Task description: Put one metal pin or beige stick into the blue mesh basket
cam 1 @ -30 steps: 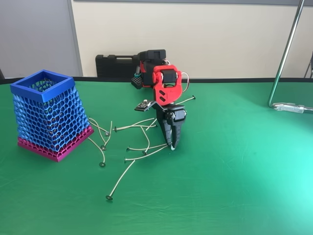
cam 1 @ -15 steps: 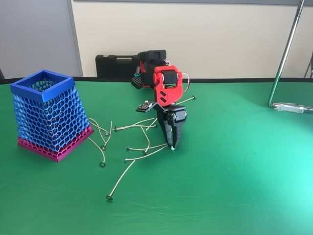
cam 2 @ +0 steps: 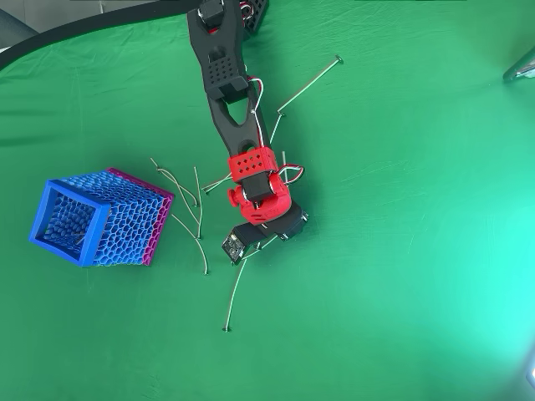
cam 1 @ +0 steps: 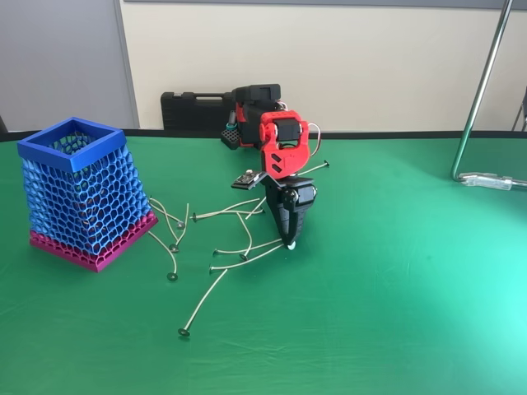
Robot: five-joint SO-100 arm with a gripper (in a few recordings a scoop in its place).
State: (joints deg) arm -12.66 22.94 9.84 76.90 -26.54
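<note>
The blue mesh basket (cam 1: pixel 76 194) (cam 2: pixel 99 219) stands at the left on its magenta base, with a blue square rim and an open top. My red and black gripper (cam 1: pixel 290 242) slants down at the middle of the green table, to the right of the basket. Its jaws stand close together on the end of a thin beige stick, and one finger's small pale tip shows at the bottom. In the wrist view the wrist covers the fingertips, and the stick's shaft cannot be told from the others that run left from there.
Several beige sticks with dark disc heads (cam 1: pixel 198 271) (cam 2: pixel 236 292) lie scattered between basket and gripper. Another (cam 2: pixel 309 83) lies behind the arm. A black case (cam 1: pixel 194 109) sits at the back edge. A metal stand pole (cam 1: pixel 478 90) rises at the right.
The gripper tips have moved slightly over the cloth at the same height, and the pale fingertip has moved with them. The other sticks and the basket have not moved.
</note>
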